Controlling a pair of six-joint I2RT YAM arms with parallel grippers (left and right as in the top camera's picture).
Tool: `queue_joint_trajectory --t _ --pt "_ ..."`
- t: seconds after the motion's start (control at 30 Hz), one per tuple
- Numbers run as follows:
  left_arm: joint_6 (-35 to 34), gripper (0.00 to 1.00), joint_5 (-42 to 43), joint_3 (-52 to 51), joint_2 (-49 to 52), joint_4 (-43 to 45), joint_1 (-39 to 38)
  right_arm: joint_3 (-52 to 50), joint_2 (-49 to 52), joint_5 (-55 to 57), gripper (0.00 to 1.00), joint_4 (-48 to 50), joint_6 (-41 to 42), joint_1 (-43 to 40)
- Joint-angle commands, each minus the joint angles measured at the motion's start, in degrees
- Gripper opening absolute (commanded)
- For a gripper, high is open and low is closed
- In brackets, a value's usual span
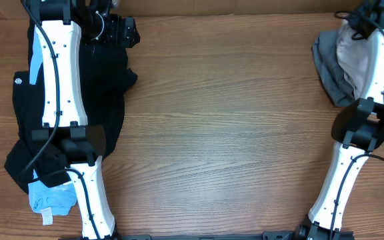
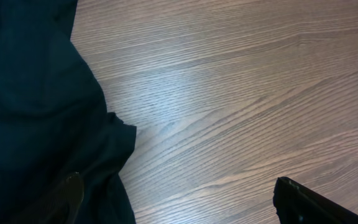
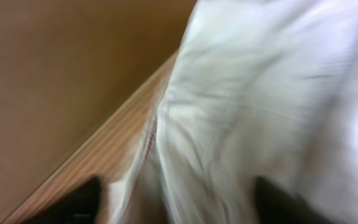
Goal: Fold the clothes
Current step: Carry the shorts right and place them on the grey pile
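Note:
A black garment [image 1: 102, 87] lies crumpled at the table's left, partly under my left arm. It also shows in the left wrist view [image 2: 36, 106]. My left gripper [image 1: 121, 30] [image 2: 185, 202] is open at the garment's far right edge, one finger over the cloth and the other over bare wood. A pile with a beige garment [image 1: 355, 57] on a grey one [image 1: 325, 63] lies at the far right. My right gripper [image 1: 360, 23] [image 3: 176, 202] is open right over the pale cloth [image 3: 260, 93], with cloth between its fingers; the view is blurred.
A light blue garment [image 1: 49, 198] lies at the front left, beside the left arm's base. A brown wall [image 3: 48, 74] borders the table's far edge next to the right gripper. Bare wood [image 1: 232, 127] lies between the two piles.

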Motion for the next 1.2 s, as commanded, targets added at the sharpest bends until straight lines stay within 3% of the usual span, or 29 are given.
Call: queue_joint_trajectory --t 0.0,0.27,0.47,0.67,0.97,1.17 --pt "0.17 1.00 -0.35 0.90 -0.39 0.37 -0.63 3.23 -3.26 -0.63 1.00 0.72 -1.49 0.57" --pt "0.17 1.00 -0.35 0.90 -0.37 0.42 -0.63 5.55 -13.97 0.22 1.00 -5.92 -1.51 -2.36" --pt "0.17 1.00 -0.35 0.90 -0.37 0.39 -0.63 4.35 -14.51 1.05 1.00 -8.74 -4.52 -8.00" --pt "0.17 1.00 -0.33 0.90 -0.37 0.50 -0.68 -10.80 -14.38 -0.74 1.00 -2.58 -6.14 -13.75" --pt "0.17 1.00 -0.33 0.90 -0.37 1.70 -0.68 -39.47 -14.38 -2.84 1.00 14.69 -9.05 -14.67" --pt "0.20 1.00 -0.37 0.90 -0.37 1.70 -0.68 -46.97 -14.38 -1.99 1.00 18.49 -9.03 -15.39"
